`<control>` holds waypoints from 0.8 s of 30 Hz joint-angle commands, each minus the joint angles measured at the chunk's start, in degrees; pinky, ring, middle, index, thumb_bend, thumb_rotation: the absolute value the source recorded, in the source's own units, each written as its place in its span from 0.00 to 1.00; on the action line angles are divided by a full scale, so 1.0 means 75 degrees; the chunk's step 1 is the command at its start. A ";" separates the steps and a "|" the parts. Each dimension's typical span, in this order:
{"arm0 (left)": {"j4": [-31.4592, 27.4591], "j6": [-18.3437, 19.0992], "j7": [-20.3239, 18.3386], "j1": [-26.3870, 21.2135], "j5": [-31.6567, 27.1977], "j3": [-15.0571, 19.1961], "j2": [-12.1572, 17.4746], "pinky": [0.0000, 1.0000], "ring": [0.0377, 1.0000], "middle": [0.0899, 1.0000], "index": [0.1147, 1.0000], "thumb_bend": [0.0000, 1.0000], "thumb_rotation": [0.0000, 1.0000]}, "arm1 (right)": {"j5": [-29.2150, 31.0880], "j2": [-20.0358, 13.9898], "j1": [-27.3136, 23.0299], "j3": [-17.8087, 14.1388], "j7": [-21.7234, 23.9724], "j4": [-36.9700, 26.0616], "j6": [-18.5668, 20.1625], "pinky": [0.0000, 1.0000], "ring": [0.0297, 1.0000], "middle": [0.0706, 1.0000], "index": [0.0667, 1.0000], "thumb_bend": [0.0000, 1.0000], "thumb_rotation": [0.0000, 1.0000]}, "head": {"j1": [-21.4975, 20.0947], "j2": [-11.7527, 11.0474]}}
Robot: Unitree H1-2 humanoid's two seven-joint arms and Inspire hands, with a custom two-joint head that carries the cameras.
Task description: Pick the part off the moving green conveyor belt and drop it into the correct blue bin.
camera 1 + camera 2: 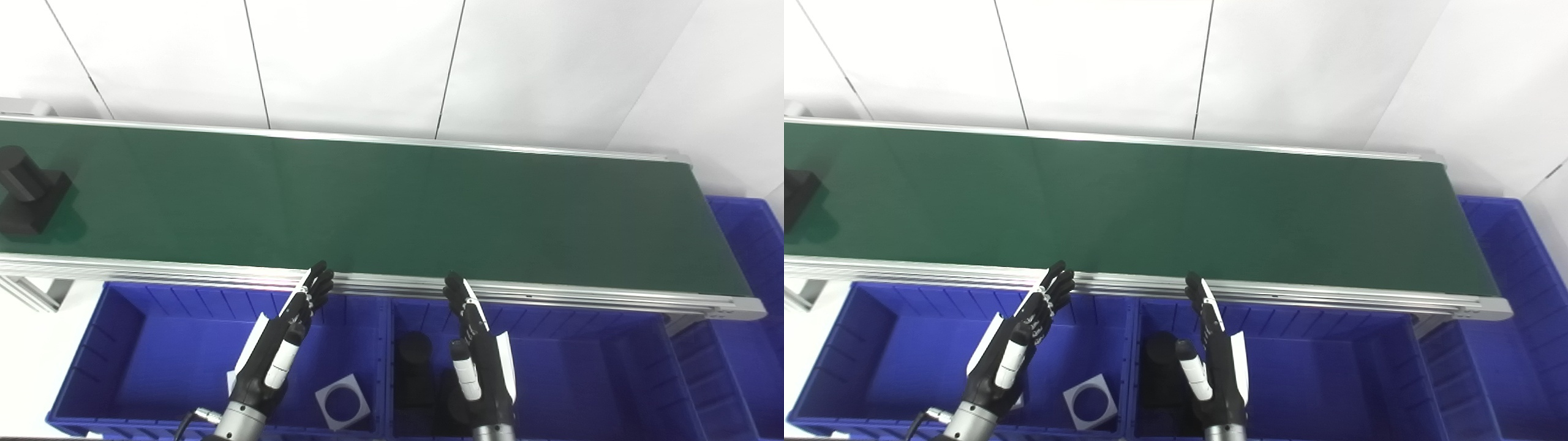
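I see the green conveyor belt point(380, 208) stretching across just beyond both hands' fingertips. Below my hands sit the blue bins: the left bin point(141, 343) under my left hand, the middle bin point(582, 361) under my right, and a third bin point(753, 245) far off to the right. The black part point(27, 193) rides the belt well to the left of my left hand. My left hand point(285, 343) and right hand point(481, 355) are both flat, fingers extended, holding nothing. A white square piece point(343, 401) lies just right of my left wrist.
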 commanded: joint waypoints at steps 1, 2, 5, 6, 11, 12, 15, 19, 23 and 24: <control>-0.0140 -0.0287 -0.0074 -0.0065 -0.0076 -0.0043 -0.0057 0.97 0.96 0.96 0.97 0.76 1.00 | 0.0004 0.0647 0.0005 0.0287 0.0062 -0.0160 -0.0080 0.93 0.91 0.92 0.92 0.87 1.00 | 0.0005 0.0004; -0.0146 -0.0284 -0.0073 -0.0060 -0.0069 -0.0048 -0.0055 0.97 0.96 0.96 0.97 0.76 1.00 | -0.0008 0.0640 0.0013 0.0290 0.0065 -0.0176 -0.0066 0.93 0.91 0.92 0.92 0.87 1.00 | 0.0014 0.0007; -0.0150 -0.0289 -0.0071 -0.0055 -0.0012 -0.0060 -0.0052 0.96 0.95 0.95 0.96 0.78 1.00 | 0.0034 0.0640 0.0031 0.0290 0.0090 -0.0234 -0.0005 0.92 0.92 0.92 0.92 0.88 1.00 | 0.0031 0.0010; -0.0139 -0.0302 -0.0069 -0.0057 -0.0002 -0.0061 -0.0056 0.96 0.95 0.95 0.96 0.78 1.00 | 0.0072 0.0645 0.0033 0.0285 0.0096 -0.0236 -0.0010 0.92 0.91 0.92 0.92 0.88 1.00 | 0.0038 0.0008; -0.0094 -0.0318 -0.0083 -0.0059 -0.0045 -0.0062 -0.0063 0.96 0.95 0.95 0.96 0.78 1.00 | 0.0189 0.0679 0.0015 0.0269 0.0059 -0.0163 -0.0171 0.89 0.89 0.91 0.90 0.89 1.00 | 0.0053 -0.0003; -0.0108 -0.0285 -0.0090 -0.0055 -0.0058 -0.0064 -0.0061 0.97 0.96 0.95 0.96 0.79 1.00 | 0.0183 0.0691 0.0016 0.0267 0.0041 -0.0160 -0.0192 0.88 0.89 0.91 0.90 0.89 1.00 | 0.0053 -0.0003; -0.0127 -0.0317 -0.0052 -0.0046 0.0047 -0.0067 -0.0058 0.96 0.96 0.95 0.96 0.79 1.00 | 0.0131 0.0706 0.0010 0.0256 0.0003 -0.0138 -0.0229 0.87 0.89 0.90 0.90 0.90 1.00 | 0.0053 -0.0003; -0.0163 -0.0286 -0.0033 -0.0034 0.0065 -0.0062 -0.0073 0.96 0.95 0.95 0.96 0.79 1.00 | 0.0121 0.0707 0.0002 0.0249 0.0010 -0.0147 -0.0215 0.88 0.89 0.90 0.90 0.90 1.00 | 0.0053 -0.0003; -0.0129 -0.0294 -0.0070 -0.0040 -0.0023 -0.0056 -0.0075 0.97 0.95 0.95 0.96 0.80 1.00 | 0.0109 0.0719 0.0019 0.0246 0.0001 -0.0170 -0.0193 0.88 0.89 0.90 0.90 0.91 1.00 | 0.0097 -0.0018; -0.0126 -0.0304 -0.0068 -0.0039 -0.0014 -0.0057 -0.0076 0.96 0.95 0.95 0.96 0.79 1.00 | 0.0111 0.0719 0.0022 0.0245 0.0002 -0.0176 -0.0196 0.88 0.89 0.90 0.90 0.91 1.00 | 0.0113 -0.0015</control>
